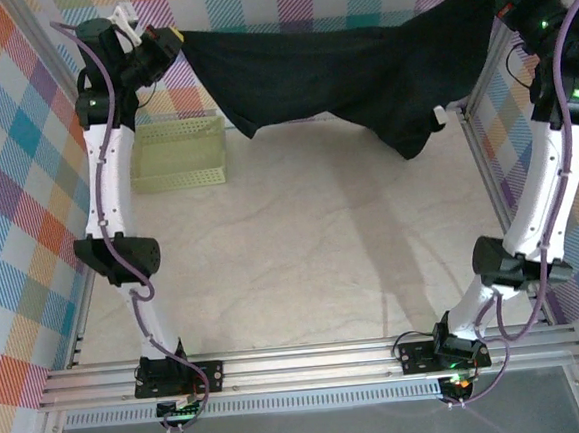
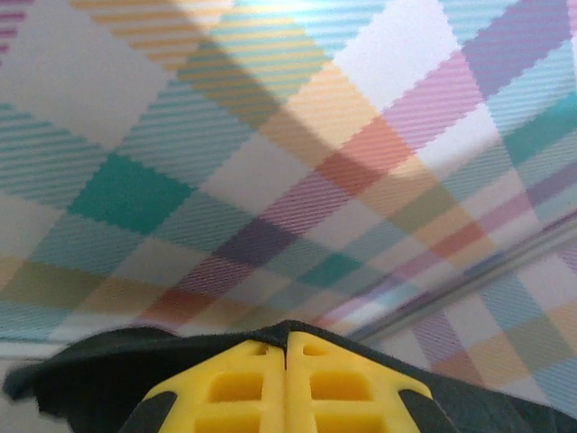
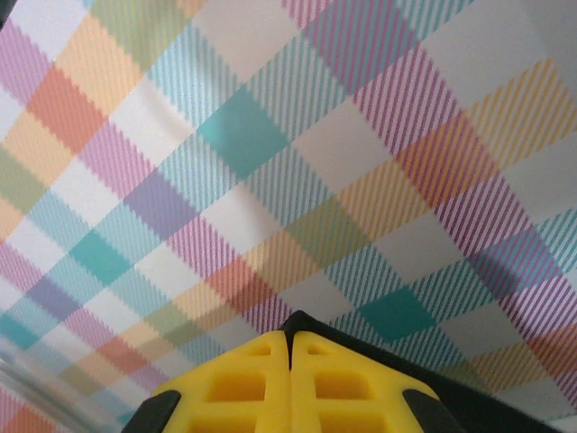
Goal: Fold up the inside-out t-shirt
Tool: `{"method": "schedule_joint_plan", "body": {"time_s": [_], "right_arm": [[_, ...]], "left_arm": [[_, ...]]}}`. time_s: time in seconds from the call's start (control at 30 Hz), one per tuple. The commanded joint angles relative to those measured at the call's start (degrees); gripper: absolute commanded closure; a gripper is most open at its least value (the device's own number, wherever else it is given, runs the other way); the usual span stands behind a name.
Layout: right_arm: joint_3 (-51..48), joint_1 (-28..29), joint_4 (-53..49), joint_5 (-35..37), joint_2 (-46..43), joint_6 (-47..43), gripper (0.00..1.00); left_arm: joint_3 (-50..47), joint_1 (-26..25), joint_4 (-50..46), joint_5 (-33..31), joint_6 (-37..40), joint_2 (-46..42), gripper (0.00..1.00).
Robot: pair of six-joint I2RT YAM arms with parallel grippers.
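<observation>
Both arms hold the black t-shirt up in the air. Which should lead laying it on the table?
Right, probably. The plain black cloth t-shirt sags lowest toward the off-white table near the right end effector, while the pale green lattice basket sits on the side of the left end effector.

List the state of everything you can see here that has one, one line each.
t-shirt: held up above the table, spread between both grippers, middle sagging.
left gripper: shut on one end of the t-shirt.
right gripper: shut on the other end of the t-shirt.
white tag: showing on the outside, near the right end.
basket: upright on the table, not held.
</observation>
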Motion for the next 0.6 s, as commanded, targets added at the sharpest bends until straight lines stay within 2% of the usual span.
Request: {"method": "schedule_joint_plan", "body": {"time_s": [0.0, 0.07, 0.17, 0.27, 0.37, 0.43, 0.57], "right_arm": [[-11.57, -0.24, 3.26, -4.3, -8.09, -2.91, 1.0], [-22.45, -0.29, 2.73, -4.01, -14.02, -3.58, 1.0], [-38.03, -0.25, 0.29, -4.31, -22.93, -4.7, 1.0], [-52.76, -0.29, -4.31, -3.65, -31.14, -4.28, 1.0], [-66.09, -0.25, -12.73, 4.03, -41.09, -3.17, 1.0], [-71.45, -0.24, -17.86, 9.64, -46.76, -4.17, 1.0], [-78.24, -0.24, -28.03, 20.02, -56.68, -5.08, 1.0]], "left_arm": [[-12.4, -0.52, 4.92, 4.32, 7.31, -8.82, 1.0], [-23.18, -1.45, 6.2, 5.19, 10.23, -14.73, 1.0], [-45.34, -3.53, 13.75, 4.23, 12.05, -25.81, 1.0], [-64.05, -6.51, 17.64, 1.74, 12.17, -35.46, 1.0], [-80.58, -9.98, 20.0, -1.92, 10.14, -43.72, 1.0], [-89.93, -12.14, 20.93, -4.7, 8.4, -48.26, 1.0], [-104.18, -15.34, 15.05, -12.58, 5.94, -59.04, 1.0]]}}
